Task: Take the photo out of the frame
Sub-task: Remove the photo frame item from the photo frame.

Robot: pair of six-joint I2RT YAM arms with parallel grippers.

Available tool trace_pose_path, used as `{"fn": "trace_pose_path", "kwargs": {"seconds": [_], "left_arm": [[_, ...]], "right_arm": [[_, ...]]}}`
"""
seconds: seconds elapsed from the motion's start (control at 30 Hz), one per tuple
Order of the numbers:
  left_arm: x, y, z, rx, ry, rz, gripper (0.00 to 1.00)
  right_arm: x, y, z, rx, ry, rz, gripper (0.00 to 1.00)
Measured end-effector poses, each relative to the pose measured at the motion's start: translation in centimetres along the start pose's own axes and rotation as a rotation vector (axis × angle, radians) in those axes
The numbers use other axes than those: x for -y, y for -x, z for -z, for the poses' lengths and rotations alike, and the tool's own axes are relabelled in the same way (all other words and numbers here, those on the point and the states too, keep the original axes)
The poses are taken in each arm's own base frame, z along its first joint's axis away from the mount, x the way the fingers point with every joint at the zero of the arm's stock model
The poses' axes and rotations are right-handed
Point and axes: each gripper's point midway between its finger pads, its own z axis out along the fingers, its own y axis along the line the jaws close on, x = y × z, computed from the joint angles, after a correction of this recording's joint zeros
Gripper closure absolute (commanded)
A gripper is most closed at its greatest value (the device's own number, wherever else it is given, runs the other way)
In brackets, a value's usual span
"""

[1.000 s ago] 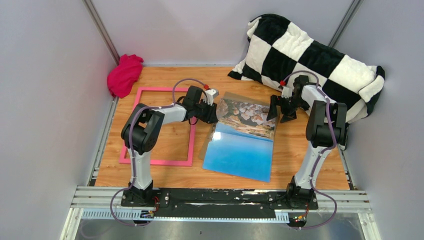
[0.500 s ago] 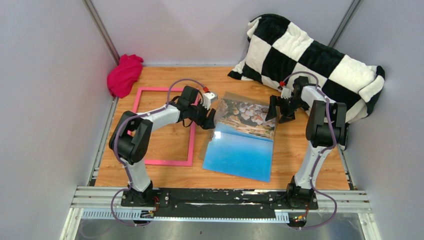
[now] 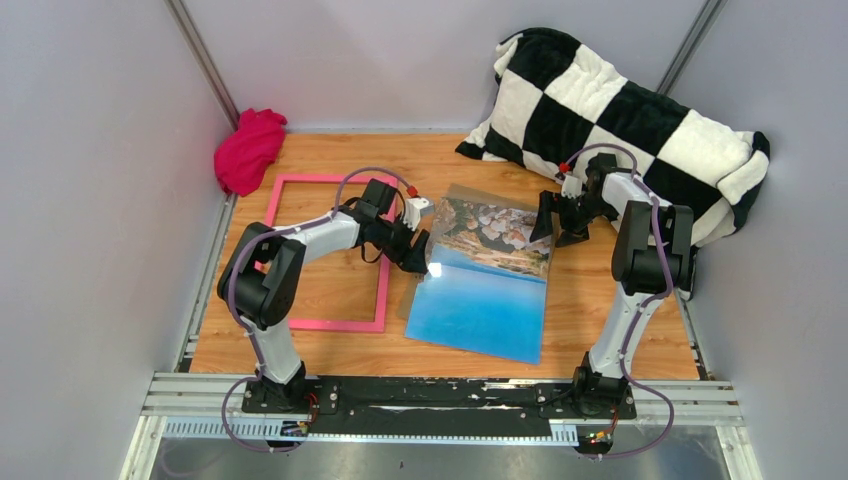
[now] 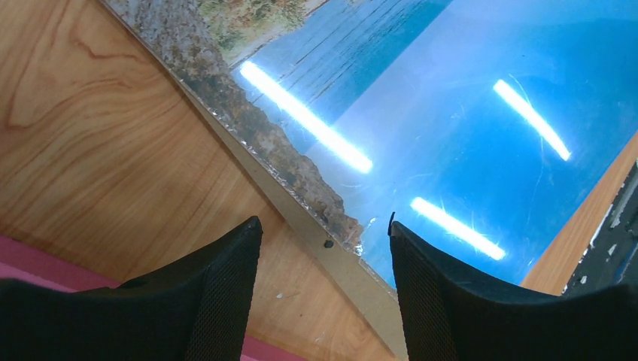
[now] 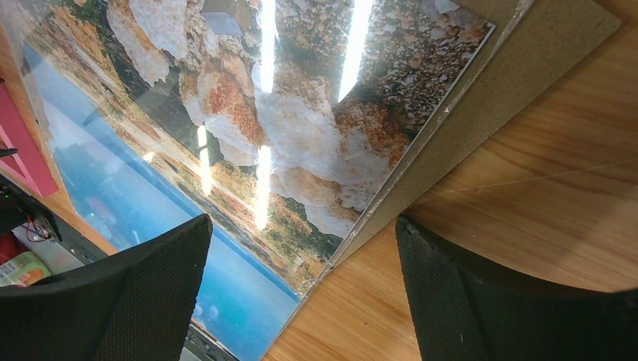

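The photo (image 3: 485, 285), a print of blue sea and pale rocks, lies flat on the wooden table, out of the frame. The frame (image 3: 312, 325), a thin pink rectangle, lies to its left with bare wood showing through it. My left gripper (image 3: 417, 256) hovers open over the photo's left edge. In the left wrist view, the photo (image 4: 451, 113) and a brown board strip (image 4: 338, 263) beneath it sit between the spread fingers (image 4: 218, 293). My right gripper (image 3: 558, 228) stands open at the photo's far right edge. The right wrist view shows the photo (image 5: 226, 113) and the board (image 5: 527, 53) below it.
A black-and-white checkered pillow (image 3: 620, 110) fills the back right corner, close behind the right arm. A magenta cloth (image 3: 248, 150) lies bunched in the back left corner. Grey walls close in both sides, and a metal rail (image 3: 440, 395) runs along the near edge.
My left gripper has opened and slid from the photo's far left corner toward me along its left edge. The right arm has stayed put.
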Motion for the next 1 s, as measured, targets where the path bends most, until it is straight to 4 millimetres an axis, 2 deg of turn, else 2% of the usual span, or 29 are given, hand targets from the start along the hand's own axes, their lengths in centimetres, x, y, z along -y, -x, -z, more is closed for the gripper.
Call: {"fn": "trace_pose_path", "kwargs": {"seconds": [0.47, 1.0], "left_arm": [[1.2, -1.1, -0.9, -0.025, -0.048, 0.023, 0.35], [0.8, -1.3, -1.2, -0.012, -0.004, 0.022, 0.35]], "right_arm": [[-0.1, 0.0, 0.0, 0.003, 0.008, 0.001, 0.08], [-0.1, 0.0, -0.1, 0.003, 0.009, 0.001, 0.08]]}}
